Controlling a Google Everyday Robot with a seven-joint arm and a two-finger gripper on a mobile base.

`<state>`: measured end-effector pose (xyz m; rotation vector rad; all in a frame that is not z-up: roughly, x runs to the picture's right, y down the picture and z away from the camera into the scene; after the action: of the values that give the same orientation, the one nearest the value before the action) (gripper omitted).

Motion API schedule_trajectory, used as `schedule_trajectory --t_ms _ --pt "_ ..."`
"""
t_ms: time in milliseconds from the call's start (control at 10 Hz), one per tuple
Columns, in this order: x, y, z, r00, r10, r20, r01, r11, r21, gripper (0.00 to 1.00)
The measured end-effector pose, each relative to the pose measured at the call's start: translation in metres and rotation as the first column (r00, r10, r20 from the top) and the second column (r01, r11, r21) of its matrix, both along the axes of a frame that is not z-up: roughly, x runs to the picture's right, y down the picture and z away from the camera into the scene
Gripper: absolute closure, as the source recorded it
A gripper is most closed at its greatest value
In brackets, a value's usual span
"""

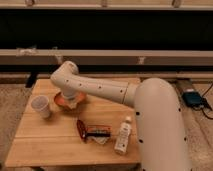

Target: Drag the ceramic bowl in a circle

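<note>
One hand (73, 102) sits in ceramic bowl (63, 100), near cup (41, 106).

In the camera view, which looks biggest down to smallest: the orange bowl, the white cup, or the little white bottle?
1. ceramic bowl, partly hidden under the gripper
2. and 3. white cup and white bottle look alike; the bottle lies nearer the camera.

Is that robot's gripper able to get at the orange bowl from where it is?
Probably yes. The gripper is already down at the ceramic bowl, with the arm reaching over it. The plastic cup stands beside the bowl, apart from it, not in the way.
</note>
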<state>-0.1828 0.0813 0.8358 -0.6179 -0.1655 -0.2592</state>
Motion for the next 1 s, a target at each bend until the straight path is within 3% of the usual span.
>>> schedule_trajectory --t_ms 400,700,800,1000 --pt "0.041 -0.04 0.032 0.985 0.132 -0.108 -0.129 0.9912 0.029 1.0" --pt "0.083 -0.038 0.032 0.967 0.194 -0.167 -0.189 0.981 0.045 1.0" --pt "0.098 -0.033 0.027 0.963 0.203 -0.179 -0.198 0.9791 0.045 0.97" --pt "0.116 -0.021 0.016 0.964 0.196 -0.179 -0.194 0.9805 0.028 0.77"
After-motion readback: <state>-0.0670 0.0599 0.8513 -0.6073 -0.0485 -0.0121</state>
